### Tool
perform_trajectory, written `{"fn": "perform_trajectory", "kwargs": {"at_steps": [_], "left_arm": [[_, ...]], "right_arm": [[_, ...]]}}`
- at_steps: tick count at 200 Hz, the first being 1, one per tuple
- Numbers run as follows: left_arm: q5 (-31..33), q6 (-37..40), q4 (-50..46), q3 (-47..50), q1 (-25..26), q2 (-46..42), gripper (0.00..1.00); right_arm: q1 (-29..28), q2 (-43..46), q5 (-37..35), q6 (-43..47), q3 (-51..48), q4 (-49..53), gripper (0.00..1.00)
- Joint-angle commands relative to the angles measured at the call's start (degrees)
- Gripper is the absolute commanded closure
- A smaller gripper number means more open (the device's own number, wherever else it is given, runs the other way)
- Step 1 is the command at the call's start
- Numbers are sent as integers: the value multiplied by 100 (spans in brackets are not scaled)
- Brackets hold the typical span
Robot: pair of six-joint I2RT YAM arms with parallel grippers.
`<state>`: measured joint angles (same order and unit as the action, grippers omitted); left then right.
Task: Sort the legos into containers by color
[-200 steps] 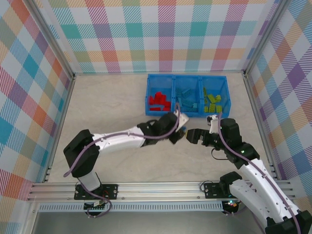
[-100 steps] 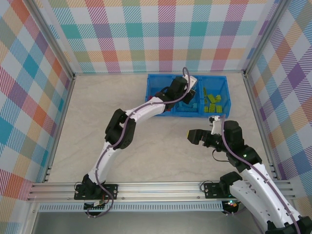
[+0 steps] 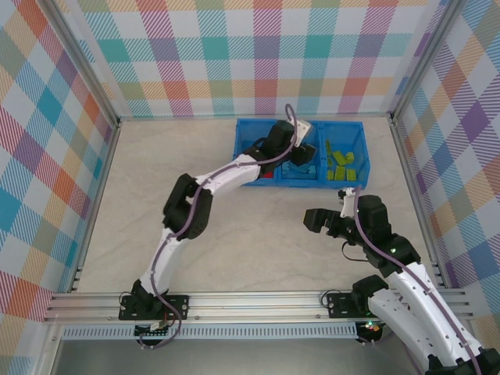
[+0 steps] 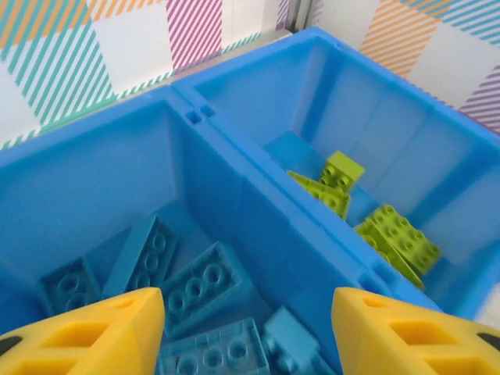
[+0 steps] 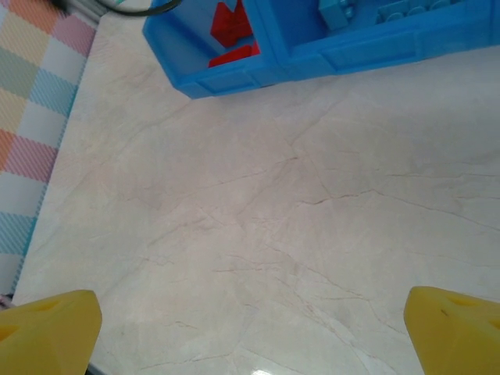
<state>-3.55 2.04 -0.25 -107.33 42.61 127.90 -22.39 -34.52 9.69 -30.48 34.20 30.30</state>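
Left pincer (image 4: pixel 250 336) spread wide above blue legos (image 4: pixel 207 285) in middle container (image 4: pixel 101 164), probably empty; right pincer (image 5: pixel 250 328) spread above desk (image 5: pixel 258 203).

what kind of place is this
Probably a robot lab test cell, not a home: left arm and right arm bolted to a metal rail, plaid panels walling the table, a blue bin tray of colour-sorted legos.

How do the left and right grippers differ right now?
The left gripper hangs over light blue legos in the bin; the right gripper hangs over the table. The left arm reaches far out; the right arm is folded near its base. Both have open, empty jaws.
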Motion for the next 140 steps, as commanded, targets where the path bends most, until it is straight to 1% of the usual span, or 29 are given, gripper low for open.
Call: {"fn": "perform_trajectory", "kwargs": {"at_steps": [1, 19, 36, 48, 73, 81, 91, 103, 108, 115, 125, 140], "left_arm": [[-30, -330, 1159, 1380, 11, -1622, 37], [193, -437, 1421, 2775, 23, -2753, 33], [617, -421, 1484, 3992, 27, -3815, 29], [1079, -316, 1390, 4733, 25, -4523, 27], [2167, -45, 1162, 6004, -65, -5751, 19], [2486, -14, 1159, 6382, -135, -6081, 15], [2826, -19, 1157, 6799, -265, -6474, 12], [3132, -33, 1159, 7236, -455, -6903, 10], [3235, -41, 1159, 7419, -535, -7070, 9], [3334, -44, 1123, 7618, -658, -7285, 8], [3390, -37, 1035, 7817, -882, -7523, 6], [3470, -38, 977, 8053, -1231, -7748, 4]], "right_arm": [[42, -102, -723, 95, 128, 125, 0], [51, -501, -1263, 311, 184, 80, 0], [67, -984, -1717, 536, 334, -14, 0], [84, -1191, -2073, 674, 355, -189, 0], [155, -1425, -3351, 1067, 136, -887, 0], [249, -1557, -3722, 1258, -73, -1314, 0], [451, -1786, -3829, 1478, -302, -1876, 0], [732, -2183, -3787, 1678, -524, -2586, 0], [888, -2306, -3699, 1606, -413, -2468, 0], [982, -2501, -3692, 1766, -407, -2761, 0], [1013, -2669, -3759, 2139, -565, -3440, 0], [1118, -3047, -3907, 2650, -995, -4842, 0]]}}
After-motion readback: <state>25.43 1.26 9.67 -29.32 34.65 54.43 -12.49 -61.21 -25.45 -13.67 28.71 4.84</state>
